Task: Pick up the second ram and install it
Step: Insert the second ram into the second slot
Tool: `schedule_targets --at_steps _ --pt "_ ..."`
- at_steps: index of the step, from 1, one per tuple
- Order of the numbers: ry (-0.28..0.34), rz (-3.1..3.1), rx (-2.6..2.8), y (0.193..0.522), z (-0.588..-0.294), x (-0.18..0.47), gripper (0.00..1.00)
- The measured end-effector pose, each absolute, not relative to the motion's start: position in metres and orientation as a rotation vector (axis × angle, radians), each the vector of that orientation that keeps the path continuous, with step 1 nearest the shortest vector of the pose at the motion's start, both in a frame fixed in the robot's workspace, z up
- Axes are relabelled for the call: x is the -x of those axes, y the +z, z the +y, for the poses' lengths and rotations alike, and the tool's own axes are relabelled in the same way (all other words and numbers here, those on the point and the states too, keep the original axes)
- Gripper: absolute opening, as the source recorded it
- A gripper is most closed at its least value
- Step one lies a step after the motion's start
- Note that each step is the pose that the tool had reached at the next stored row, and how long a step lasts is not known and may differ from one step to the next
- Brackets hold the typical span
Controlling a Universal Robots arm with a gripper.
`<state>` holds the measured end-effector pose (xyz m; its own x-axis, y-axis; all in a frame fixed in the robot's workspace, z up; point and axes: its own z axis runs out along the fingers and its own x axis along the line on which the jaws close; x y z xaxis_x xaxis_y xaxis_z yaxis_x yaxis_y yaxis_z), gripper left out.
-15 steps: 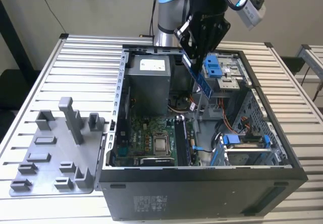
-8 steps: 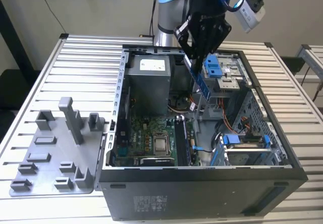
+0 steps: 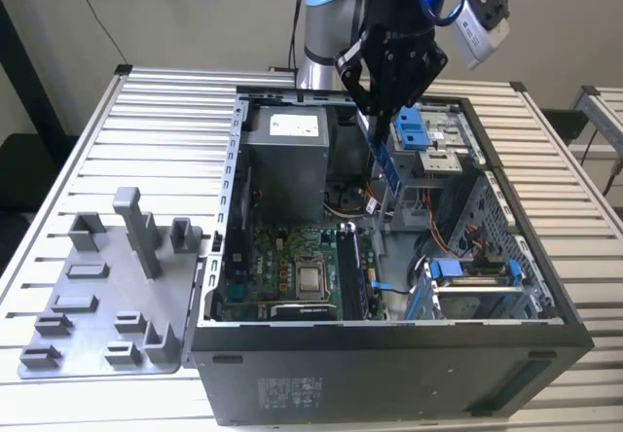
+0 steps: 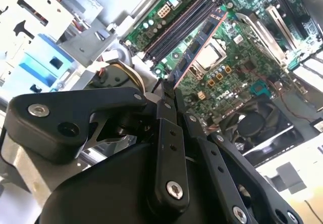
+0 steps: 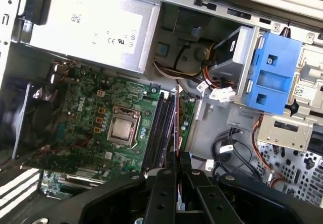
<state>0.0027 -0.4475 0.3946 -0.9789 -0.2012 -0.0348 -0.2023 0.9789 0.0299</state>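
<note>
My gripper [image 3: 375, 119] hangs over the open PC case [image 3: 389, 344], shut on the second ram [image 3: 384, 164]. The ram is a thin blue stick that points down from the fingers into the case. In the second wrist view the ram [image 4: 199, 45] runs out from the gripper [image 4: 169, 90], with its chips showing, above the motherboard. In the first wrist view the ram [image 5: 177, 123] is seen edge-on, held by the gripper [image 5: 177, 158] above the long black memory slots [image 5: 159, 128]. It is still well above the board and touches no slot.
A grey plastic holder with upright pegs [image 3: 112, 291] lies on the slatted table at the exterior view's left of the case. Inside the case are the power supply [image 3: 284, 160], the processor socket [image 3: 311, 278], a blue drive bracket [image 3: 411, 126] and loose cables [image 5: 222, 90].
</note>
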Motion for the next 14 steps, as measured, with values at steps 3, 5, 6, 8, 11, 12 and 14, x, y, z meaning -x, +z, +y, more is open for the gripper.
schedule_targets --at_steps 3,5,6,8,11,12,14 --pt "0.051 3.098 0.265 0.394 -0.4481 -0.0027 0.14" --pt "0.05 3.1 0.228 0.3936 -0.4484 -0.0027 0.14" --pt "0.05 3.101 0.21 0.3934 -0.4485 -0.0027 0.14" --pt "0.049 3.103 0.17 0.393 -0.4486 -0.0028 0.14" --pt "0.048 3.106 0.107 0.3925 -0.4488 -0.0027 0.14" --pt "0.048 3.106 0.087 0.3923 -0.4489 -0.0027 0.14" --pt "0.047 3.107 0.05 0.3922 -0.4492 -0.0027 0.14"
